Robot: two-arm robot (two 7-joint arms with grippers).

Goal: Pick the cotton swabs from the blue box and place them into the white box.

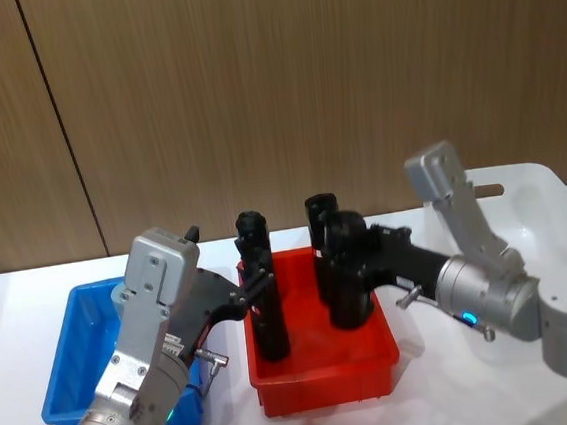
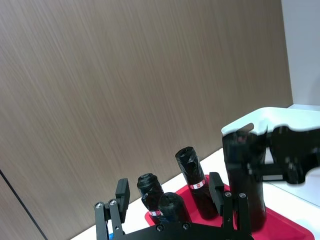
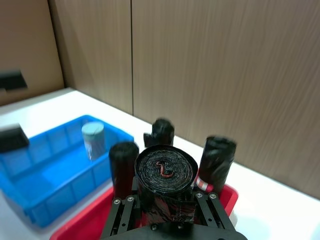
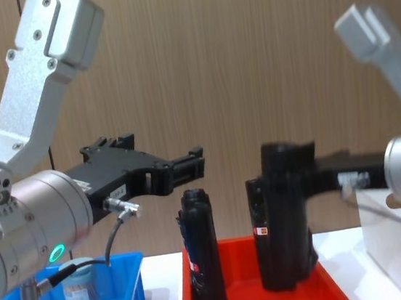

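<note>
- Closest to the robot, the left gripper (image 4: 191,164) hangs in the air over the near-left corner of the red tray (image 1: 325,379), its fingers (image 2: 122,192) spread wide with nothing between them.
- Below and to the left of that gripper sits the blue box (image 1: 73,368) on the table (image 1: 452,397). One tub of swabs (image 4: 82,298) stands upright inside it, under the left arm's elbow.
- From the right wrist camera the same tub (image 3: 93,140) shows a pale round lid and stands near the box's far wall.
- Just ahead of the left gripper's tips a black roll (image 1: 262,295) stands upright in the tray. I can't tell whether the fingertips touch it; from the head camera they look right up against it.
- The right gripper (image 1: 344,267) comes in from the right over the tray and is clamped around a fat black roll (image 4: 281,213), held upright with its bottom end down inside the tray.
- Behind that gripper another roll (image 1: 321,239) stands at the back of the tray.
- The white box (image 1: 540,213) is off to the right of the right gripper, under that arm, just beside the tray.
- Behind it all is a brown wood-panel wall (image 1: 271,83).
</note>
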